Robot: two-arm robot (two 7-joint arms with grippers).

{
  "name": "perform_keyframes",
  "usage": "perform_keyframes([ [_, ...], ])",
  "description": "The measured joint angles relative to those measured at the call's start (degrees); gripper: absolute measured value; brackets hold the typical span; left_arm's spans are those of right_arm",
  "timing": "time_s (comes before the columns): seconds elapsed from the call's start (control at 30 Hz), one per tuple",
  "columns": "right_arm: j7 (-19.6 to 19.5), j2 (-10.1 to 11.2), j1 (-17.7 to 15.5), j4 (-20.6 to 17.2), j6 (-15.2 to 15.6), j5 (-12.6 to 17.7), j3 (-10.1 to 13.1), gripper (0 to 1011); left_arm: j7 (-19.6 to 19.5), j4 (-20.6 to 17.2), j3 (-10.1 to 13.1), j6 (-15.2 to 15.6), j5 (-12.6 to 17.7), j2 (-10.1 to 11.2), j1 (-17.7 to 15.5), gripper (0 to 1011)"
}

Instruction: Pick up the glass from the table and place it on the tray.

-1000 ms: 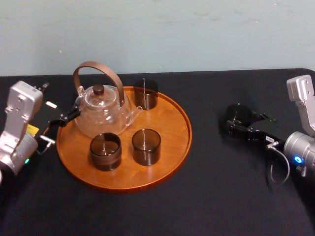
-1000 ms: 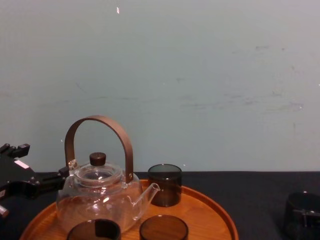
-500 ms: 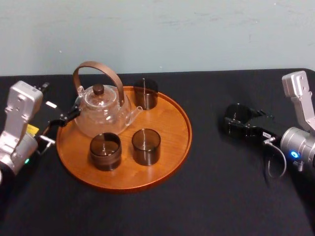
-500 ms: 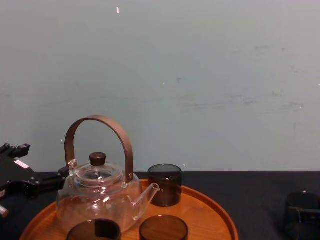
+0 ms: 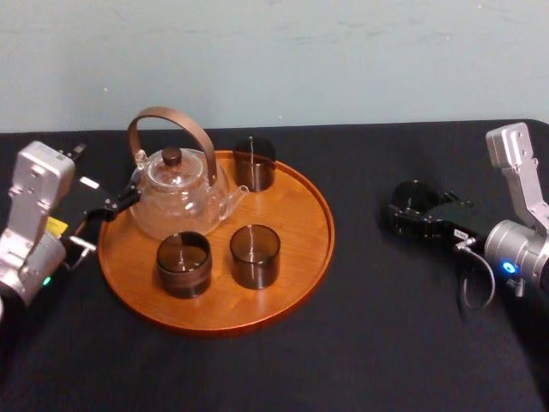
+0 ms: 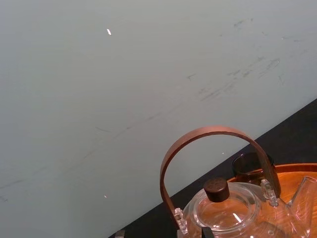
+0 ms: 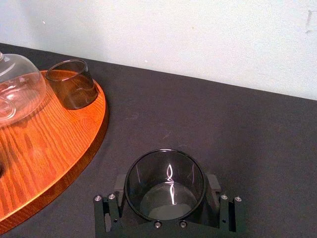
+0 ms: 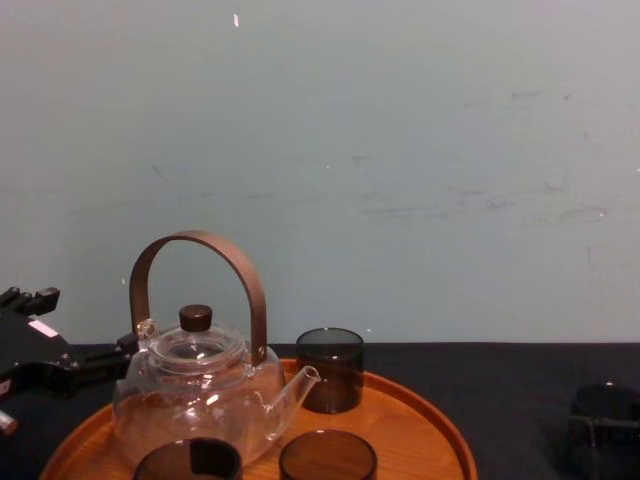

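Count by kind, as I see it. Glasses: 4. On the tray (image 5: 300, 215), 3: glass at 1 o'clock (image 5: 255, 164), glass at 4 o'clock (image 5: 255, 256), glass at 7 o'clock (image 5: 184, 264). Fourth glass (image 5: 415, 199) off the tray at 3 o'clock, between the open fingers of my right gripper (image 7: 166, 186). Teapot (image 5: 176, 193): 1. Tray: 1. Table (image 5: 386, 335): 1.
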Motion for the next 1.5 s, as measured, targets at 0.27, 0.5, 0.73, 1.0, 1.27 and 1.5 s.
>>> perform_keyframes([
  [0.27, -0.06, 0.04, -0.14, -0.18, 0.0, 0.01, 0.06, 1002, 0.0, 0.0, 0.0, 0.0, 0.0, 0.0, 0.0, 1001],
  [0.5, -0.15, 0.08, -0.23, -0.3, 0.0, 0.07, 0.11, 920, 0.0, 0.0, 0.0, 0.0, 0.0, 0.0, 0.0, 1002],
  [0.73, -0.18, 0.1, -0.26, -0.35, 0.0, 0.12, 0.14, 919, 0.0, 0.0, 0.0, 0.0, 0.0, 0.0, 0.0, 1001],
  [1.0, -0.23, 0.11, -0.31, -0.4, 0.01, 0.16, 0.17, 919, 0.0, 0.0, 0.0, 0.0, 0.0, 0.0, 0.0, 1001],
  [1.27, 0.61, 0.03, -0.34, -0.18, -0.66, 0.91, 0.55, 918, 0.0, 0.0, 0.0, 0.0, 0.0, 0.0, 0.0, 1001],
  [1.5, 1.57, 0.61, -0.3, -1.47, -1.03, 1.22, 0.39, 918, 0.0, 0.0, 0.0, 0.0, 0.0, 0.0, 0.0, 1001],
])
